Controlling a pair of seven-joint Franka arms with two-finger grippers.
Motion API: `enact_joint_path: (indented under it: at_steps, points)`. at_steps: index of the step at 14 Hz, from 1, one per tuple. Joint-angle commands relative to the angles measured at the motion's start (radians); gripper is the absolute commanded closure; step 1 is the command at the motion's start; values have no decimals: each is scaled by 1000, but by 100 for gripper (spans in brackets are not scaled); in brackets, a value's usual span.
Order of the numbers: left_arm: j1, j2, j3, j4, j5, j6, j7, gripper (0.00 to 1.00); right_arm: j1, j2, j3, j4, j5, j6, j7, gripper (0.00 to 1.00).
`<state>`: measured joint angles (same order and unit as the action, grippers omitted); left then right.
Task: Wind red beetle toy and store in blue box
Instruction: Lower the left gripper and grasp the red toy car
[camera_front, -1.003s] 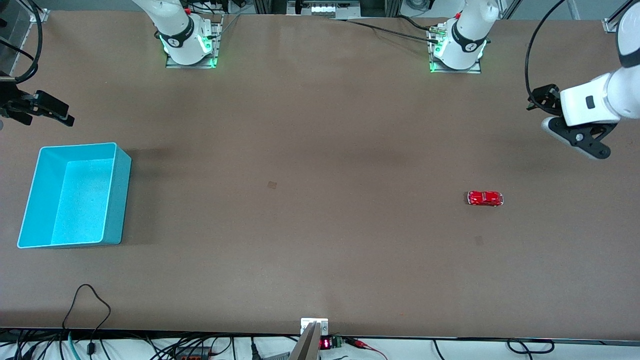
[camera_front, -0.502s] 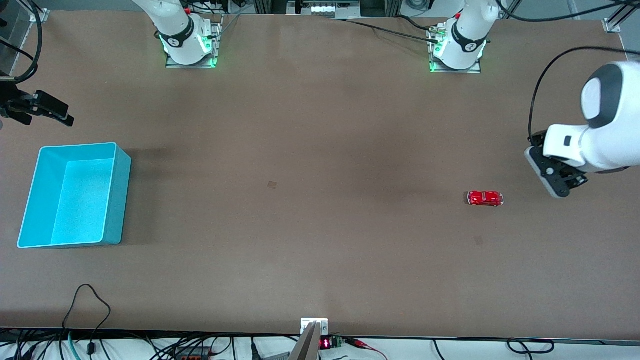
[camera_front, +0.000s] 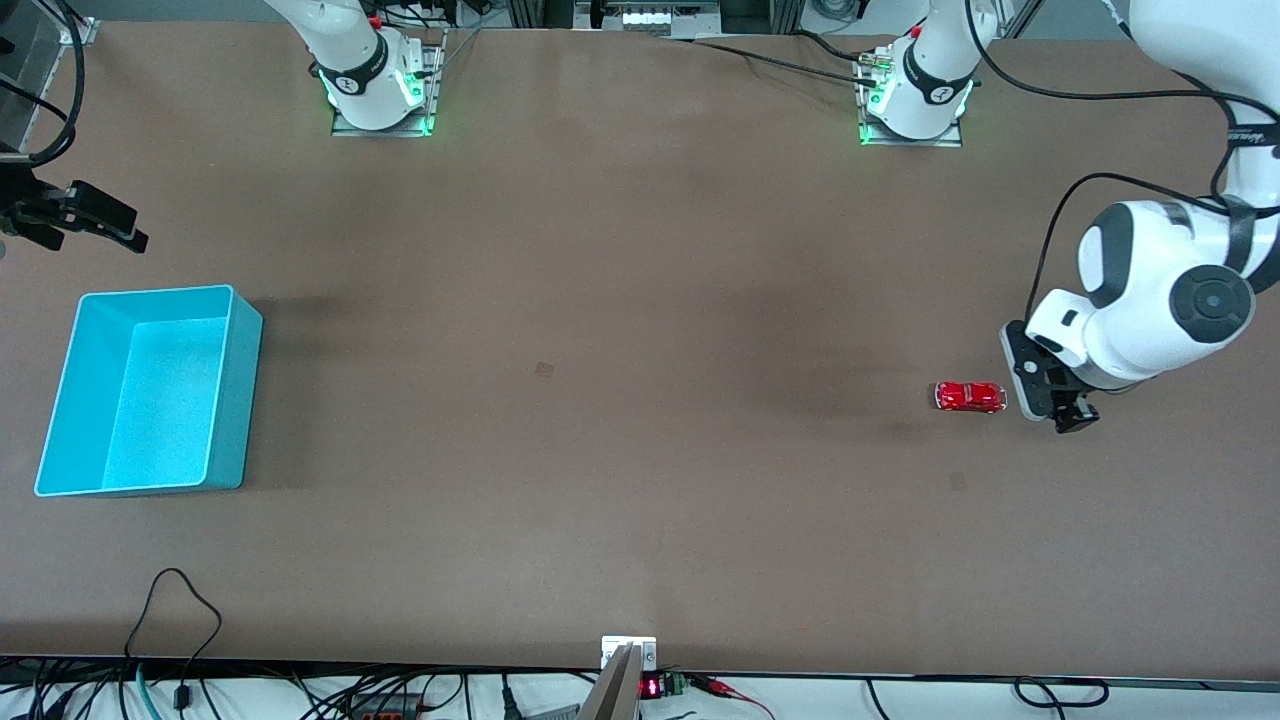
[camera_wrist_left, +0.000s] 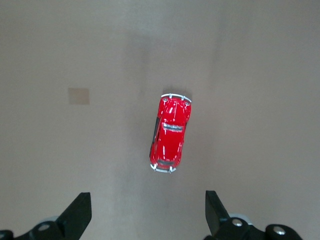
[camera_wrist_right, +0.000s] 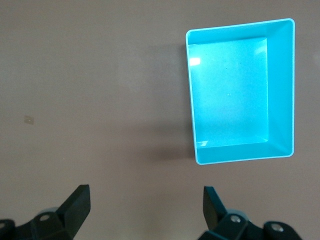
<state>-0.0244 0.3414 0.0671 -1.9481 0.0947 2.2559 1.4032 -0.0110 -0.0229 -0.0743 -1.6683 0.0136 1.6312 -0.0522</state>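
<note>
Beetle (camera_wrist_left: 170, 134) lies on the table just ahead of the spread left gripper (camera_wrist_left: 147, 217); a skewed descent could knock it rolling. Right gripper (camera_wrist_right: 145, 212) waits open beside the box (camera_wrist_right: 280, 90).

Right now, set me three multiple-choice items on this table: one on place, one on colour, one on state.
1. Where is the red beetle toy?
A. in the blue box
B. on the table beside the left gripper
C. held by the right gripper

2. The blue box is:
A. light cyan-blue
B. yellow
C. black

3. The left gripper is:
A. shut on the toy
B. shut, empty
C. open

Key: 1 B, the toy sits on bare table; 2 A, its walls show it; 3 C, the fingers stand apart.
</note>
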Motion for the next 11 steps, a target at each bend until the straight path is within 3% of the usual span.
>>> enact_joint_path:
  at_steps: [1,8,11]
  points:
    - [0,-16,0,-99,14,124,46,0,-4,-5,8,7,-15,-4,2,0]
    - [1,56,-6,-152,13,293,37,0,-6,-3,8,7,-15,-4,3,0]
    - [1,91,-6,-152,13,344,40,7,-6,-3,7,7,-15,-2,2,0]
